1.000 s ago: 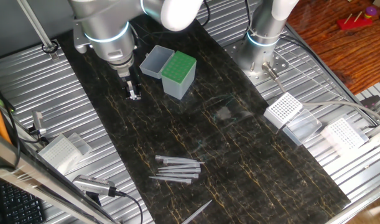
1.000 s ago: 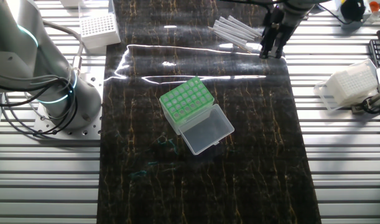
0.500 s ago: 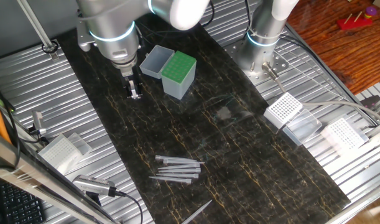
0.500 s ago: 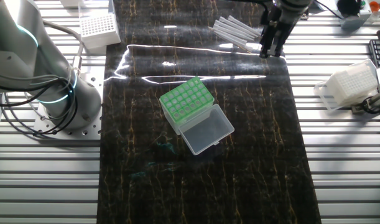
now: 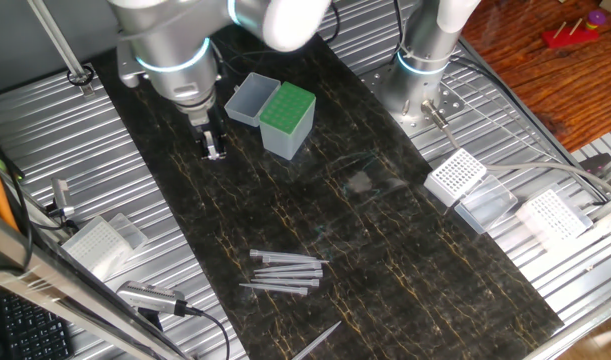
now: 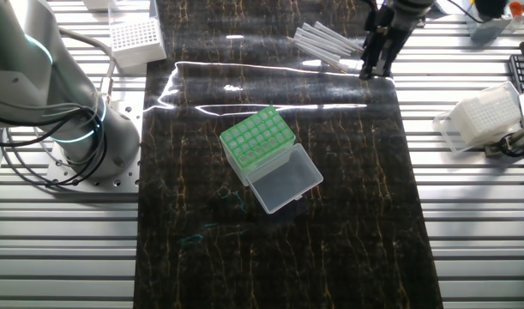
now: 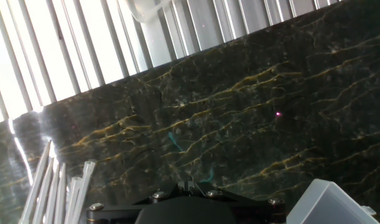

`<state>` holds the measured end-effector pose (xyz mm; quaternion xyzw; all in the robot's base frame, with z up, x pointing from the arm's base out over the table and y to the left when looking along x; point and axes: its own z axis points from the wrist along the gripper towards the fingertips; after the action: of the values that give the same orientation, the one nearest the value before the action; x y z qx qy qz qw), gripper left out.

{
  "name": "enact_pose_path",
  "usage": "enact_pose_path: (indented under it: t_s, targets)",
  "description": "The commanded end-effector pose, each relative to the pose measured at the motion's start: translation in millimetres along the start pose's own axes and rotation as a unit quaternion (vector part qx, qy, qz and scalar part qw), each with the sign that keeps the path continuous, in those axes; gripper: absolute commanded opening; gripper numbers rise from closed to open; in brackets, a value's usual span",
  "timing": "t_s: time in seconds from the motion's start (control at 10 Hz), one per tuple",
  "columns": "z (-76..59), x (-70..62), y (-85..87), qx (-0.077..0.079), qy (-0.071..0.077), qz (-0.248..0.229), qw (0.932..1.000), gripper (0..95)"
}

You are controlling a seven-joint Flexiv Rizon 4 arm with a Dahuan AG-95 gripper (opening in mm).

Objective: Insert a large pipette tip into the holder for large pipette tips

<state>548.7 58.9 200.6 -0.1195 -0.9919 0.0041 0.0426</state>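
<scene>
The worktop [image 5: 135,215] is ribbed metal, with a long dark marble-patterned mat [image 5: 385,270] running down its middle. On the mat's far side stands the base of a second silver arm [image 6: 69,120] with a glowing blue ring (its cables trail over the metal ribs).

The working arm [image 5: 170,45] hangs over one edge of the mat, its gripper [image 5: 214,150] pointing down, well above the surface and near the holder for large pipette tips [image 5: 286,118]. The jaws look close together and nothing shows between them, though the fingers are too small in both fixed views to be sure; in the hand view they are hidden below the frame.

The holder stands upright on the mat, its green perforated top facing up and its clear lid [image 6: 285,178] swung open flat beside it. Nothing lies between it and the gripper.

White-grid racks sit off the mat: two with clear lids [image 5: 470,185] at one side of the worktop, another [image 5: 100,243] at the opposite side, one [image 6: 135,39] near the second arm.

The large pipette tips [image 5: 285,272] lie loose in a small heap on the mat, well apart from the holder, and one more [image 5: 320,338] lies alone near the mat's end. In the hand view several tips [image 7: 56,186] show at the lower left.

No writing can be read anywhere.
</scene>
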Motion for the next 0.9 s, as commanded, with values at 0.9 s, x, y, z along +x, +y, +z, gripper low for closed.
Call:
enact_pose_path:
  t_s: [0.9]
  targets:
    - [-3.8, 1.1, -0.6, -0.008, 0.029, 0.008, 0.9995, 0.0]
